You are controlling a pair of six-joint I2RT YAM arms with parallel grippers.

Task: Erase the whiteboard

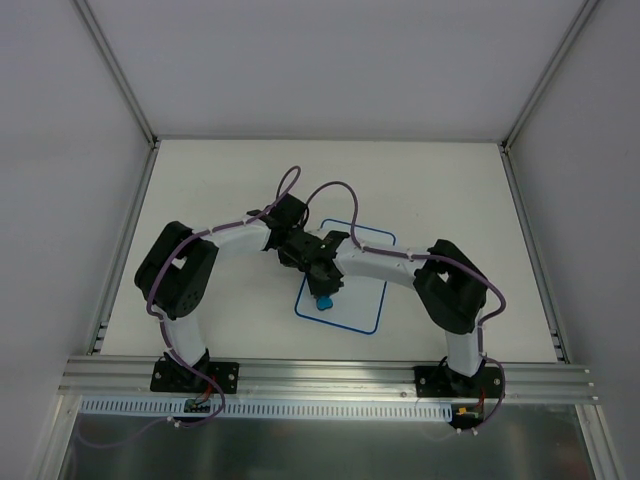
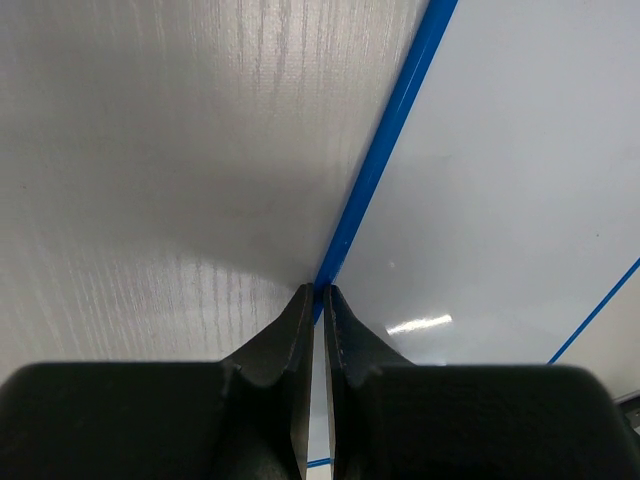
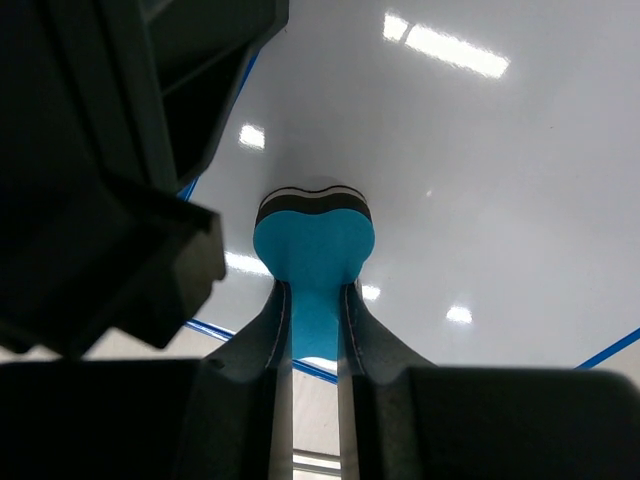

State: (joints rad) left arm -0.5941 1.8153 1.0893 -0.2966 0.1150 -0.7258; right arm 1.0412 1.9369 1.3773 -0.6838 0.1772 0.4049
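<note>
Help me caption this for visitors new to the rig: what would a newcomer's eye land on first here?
The bright blue eraser stands out first, pinched in the right gripper against the glossy whiteboard. From above, both arms bend inward and meet over that board at the middle of the table. The left gripper, shut, has its tips at the board's blue border.

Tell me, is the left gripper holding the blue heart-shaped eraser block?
No, the blue heart-shaped eraser block is clamped in the right gripper; the left gripper is shut, tips on the edge of the blue-bordered whiteboard.
</note>
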